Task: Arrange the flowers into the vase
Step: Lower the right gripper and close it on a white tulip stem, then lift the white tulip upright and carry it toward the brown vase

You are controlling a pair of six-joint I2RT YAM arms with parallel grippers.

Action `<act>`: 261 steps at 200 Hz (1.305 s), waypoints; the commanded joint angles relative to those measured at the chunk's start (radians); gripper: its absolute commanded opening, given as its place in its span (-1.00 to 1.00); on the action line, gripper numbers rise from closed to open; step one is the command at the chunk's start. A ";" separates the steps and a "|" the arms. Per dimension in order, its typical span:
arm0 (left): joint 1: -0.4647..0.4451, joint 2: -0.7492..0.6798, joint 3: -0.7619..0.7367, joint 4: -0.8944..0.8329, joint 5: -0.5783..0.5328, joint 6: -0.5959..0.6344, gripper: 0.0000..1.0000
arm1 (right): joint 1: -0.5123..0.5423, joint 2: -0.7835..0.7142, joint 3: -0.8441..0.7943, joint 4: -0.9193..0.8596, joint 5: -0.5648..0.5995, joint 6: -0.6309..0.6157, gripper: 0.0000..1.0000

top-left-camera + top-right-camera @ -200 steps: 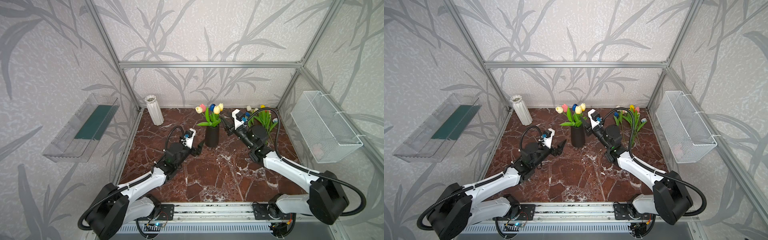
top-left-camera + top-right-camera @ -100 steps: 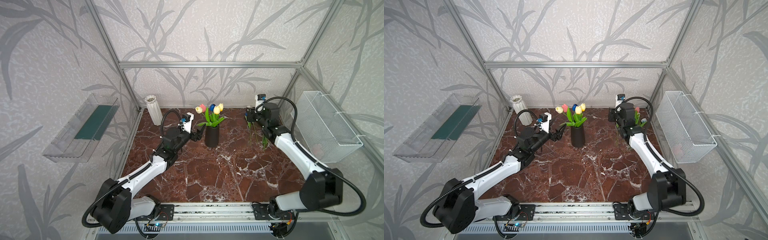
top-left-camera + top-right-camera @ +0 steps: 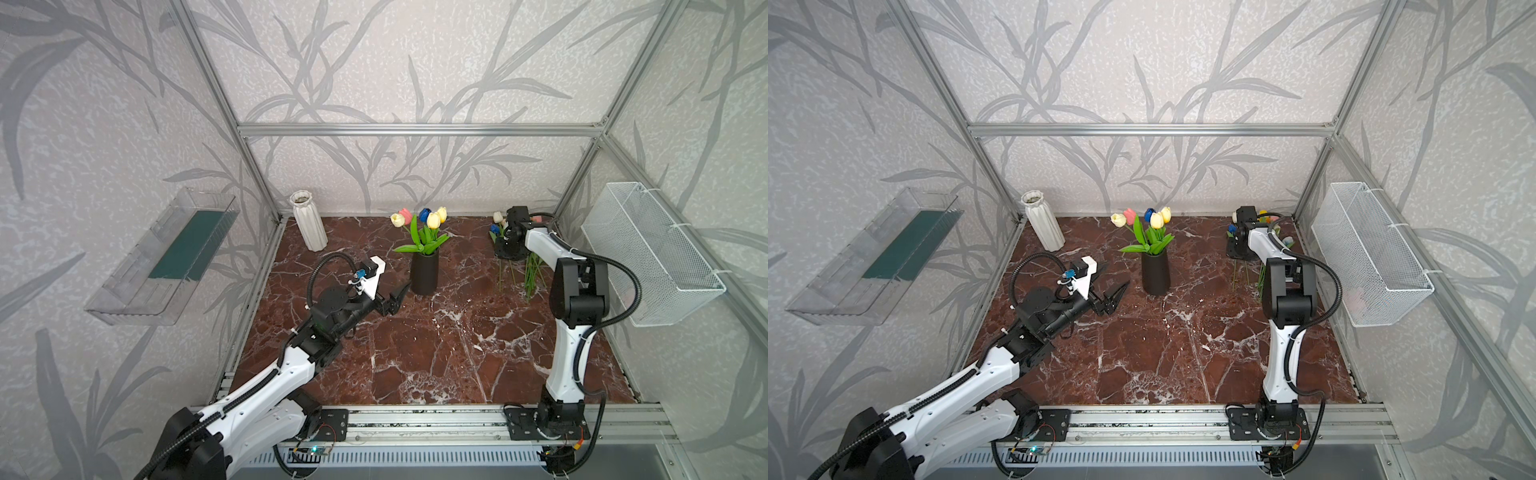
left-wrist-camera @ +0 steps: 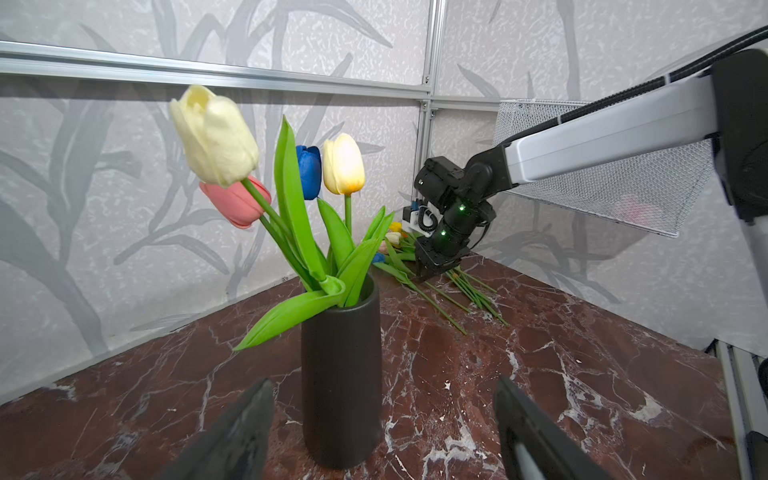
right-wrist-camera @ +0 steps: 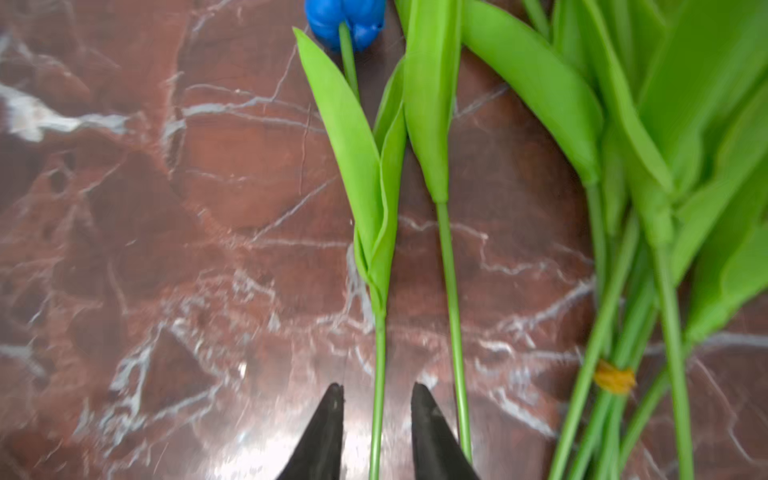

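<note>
Your left arm runs low from the near rail, stretched diagonally toward mid-table with the wrist roughly level. The left gripper is spread wide and empty, tips aimed at the black vase, just beside it. I can't confirm contact. That vase stands upright mid-table on the marble top with five flowers in it: cream, pink, blue and yellow heads. Your right arm rises steeply from the near rail, elbow high, forearm reaching to the far right corner, wrist bent down. The right gripper points down at the tabletop, jaws narrow but parted, straddling one green stem of a blue tulip with gaps visible on both sides, so no grip. The loose flowers lie flat beside it, several bound with a yellow band. A white ribbed vase stands in the far left corner.
</note>
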 commanded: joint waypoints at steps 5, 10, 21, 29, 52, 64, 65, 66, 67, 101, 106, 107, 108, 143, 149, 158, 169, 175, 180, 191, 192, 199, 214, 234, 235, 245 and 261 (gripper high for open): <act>-0.006 0.021 -0.043 -0.014 0.004 0.004 0.66 | -0.023 0.049 0.075 -0.097 0.056 -0.020 -0.42; -0.007 0.025 -0.044 -0.016 -0.003 0.003 0.67 | -0.028 0.057 0.087 -0.097 0.055 -0.021 -0.42; -0.007 0.036 -0.042 -0.015 -0.016 0.006 0.67 | -0.039 0.076 0.117 -0.109 0.045 -0.021 -0.43; -0.007 0.043 -0.042 -0.012 -0.021 0.011 0.67 | -0.043 0.086 0.131 -0.106 0.040 -0.032 -0.43; -0.008 0.064 -0.041 0.011 -0.022 0.019 0.67 | -0.051 0.129 0.176 -0.111 0.043 -0.048 -0.43; -0.008 0.077 -0.037 0.019 -0.019 0.020 0.67 | -0.057 0.163 0.221 -0.137 0.034 -0.055 -0.42; -0.008 0.077 -0.036 0.019 -0.018 0.020 0.67 | -0.057 0.166 0.225 -0.139 0.033 -0.056 -0.42; -0.008 0.078 -0.036 0.019 -0.017 0.020 0.67 | -0.057 0.168 0.230 -0.140 0.031 -0.057 -0.42; -0.008 0.079 -0.036 0.019 -0.017 0.020 0.67 | -0.057 0.170 0.234 -0.142 0.030 -0.058 -0.41; -0.007 0.092 -0.025 0.013 -0.012 0.026 0.67 | -0.059 0.297 0.433 -0.245 0.020 -0.088 -0.37; -0.008 0.092 -0.027 0.015 -0.012 0.026 0.67 | -0.059 0.315 0.462 -0.259 0.019 -0.090 -0.36; -0.008 0.092 -0.027 0.015 -0.013 0.026 0.67 | -0.059 0.319 0.467 -0.262 0.018 -0.092 -0.36; -0.007 0.091 -0.028 0.015 -0.013 0.026 0.67 | -0.059 0.322 0.473 -0.263 0.018 -0.091 -0.37; -0.008 0.081 -0.040 0.019 -0.032 0.023 0.68 | -0.059 0.435 0.672 -0.372 -0.003 -0.100 -0.37; -0.008 0.078 -0.043 0.023 -0.033 0.022 0.68 | -0.059 0.444 0.680 -0.368 0.000 -0.099 -0.39; -0.006 0.077 -0.046 0.024 -0.037 0.023 0.68 | -0.059 0.457 0.693 -0.365 0.001 -0.095 -0.45; -0.007 0.074 -0.047 0.023 -0.040 0.026 0.68 | -0.059 0.476 0.714 -0.378 -0.009 -0.095 -0.55; -0.007 0.072 -0.047 0.020 -0.040 0.027 0.68 | -0.059 0.484 0.726 -0.387 -0.008 -0.091 -0.63; -0.007 0.071 -0.046 0.018 -0.042 0.029 0.68 | -0.059 0.488 0.730 -0.394 -0.006 -0.086 -0.67; -0.007 0.066 -0.042 0.008 -0.044 0.030 0.68 | -0.060 0.489 0.725 -0.396 -0.009 -0.081 -0.74; -0.008 0.066 -0.041 0.007 -0.044 0.030 0.68 | -0.060 0.489 0.724 -0.396 -0.010 -0.082 -0.75; -0.007 0.063 -0.041 0.006 -0.044 0.030 0.68 | -0.060 0.486 0.717 -0.397 -0.018 -0.080 -0.81; -0.007 0.060 -0.042 0.006 -0.048 0.032 0.68 | -0.059 0.466 0.694 -0.393 -0.037 -0.078 -0.90; -0.007 0.058 -0.042 0.007 -0.052 0.031 0.69 | -0.055 0.401 0.640 -0.375 -0.039 -0.076 -0.96; -0.007 0.058 -0.042 0.008 -0.052 0.031 0.69 | -0.054 0.396 0.635 -0.372 -0.040 -0.076 -0.96; -0.007 0.058 -0.041 0.010 -0.051 0.030 0.69 | -0.051 0.346 0.591 -0.351 -0.036 -0.076 -0.97; -0.007 0.055 -0.039 0.011 -0.054 0.027 0.69 | -0.047 0.254 0.514 -0.315 -0.039 -0.074 -1.00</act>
